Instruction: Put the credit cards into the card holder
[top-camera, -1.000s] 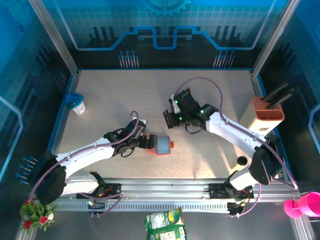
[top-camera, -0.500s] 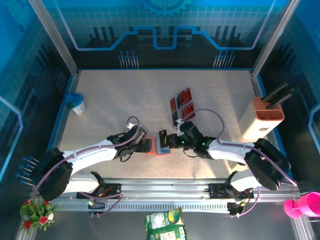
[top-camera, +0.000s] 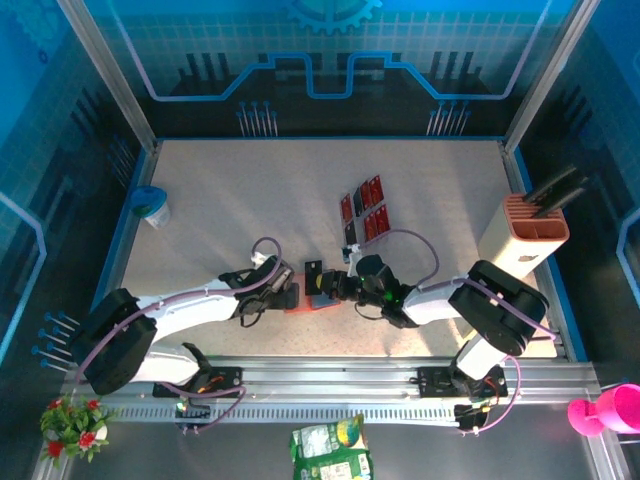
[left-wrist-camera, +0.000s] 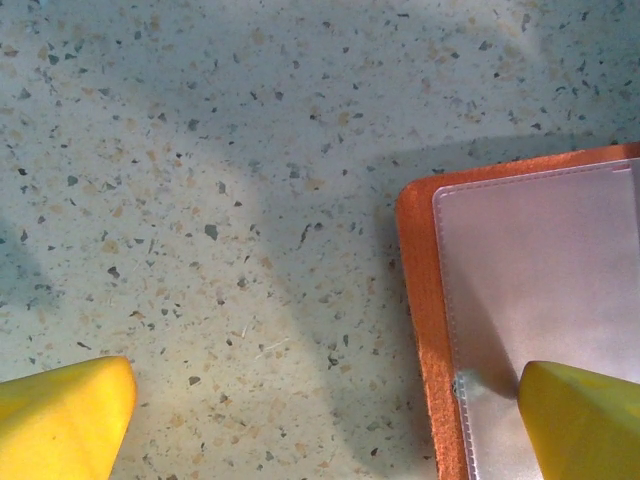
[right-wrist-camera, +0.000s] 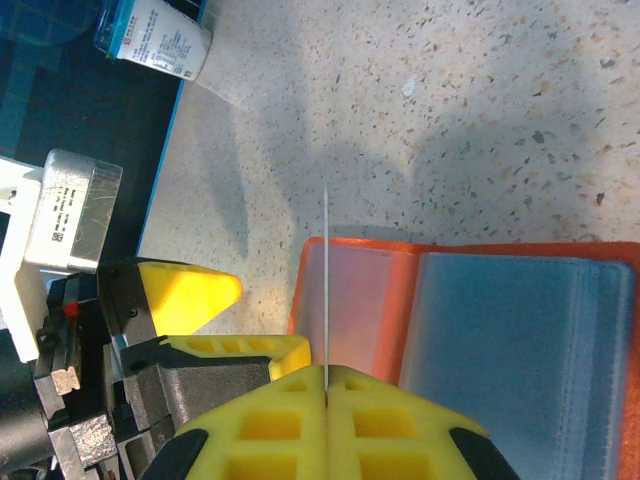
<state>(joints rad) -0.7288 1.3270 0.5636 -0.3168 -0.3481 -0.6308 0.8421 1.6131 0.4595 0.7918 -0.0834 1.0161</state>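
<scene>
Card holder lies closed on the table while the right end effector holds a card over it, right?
No, the card holder lies open on the table, as the right wrist view shows; the right end effector does hold a card over it.

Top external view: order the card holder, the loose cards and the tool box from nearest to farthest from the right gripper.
1. Card holder, directly beside the right gripper, near middle of the table.
2. Loose cards, farther back, mid-table.
3. Tool box, far right edge.
</scene>
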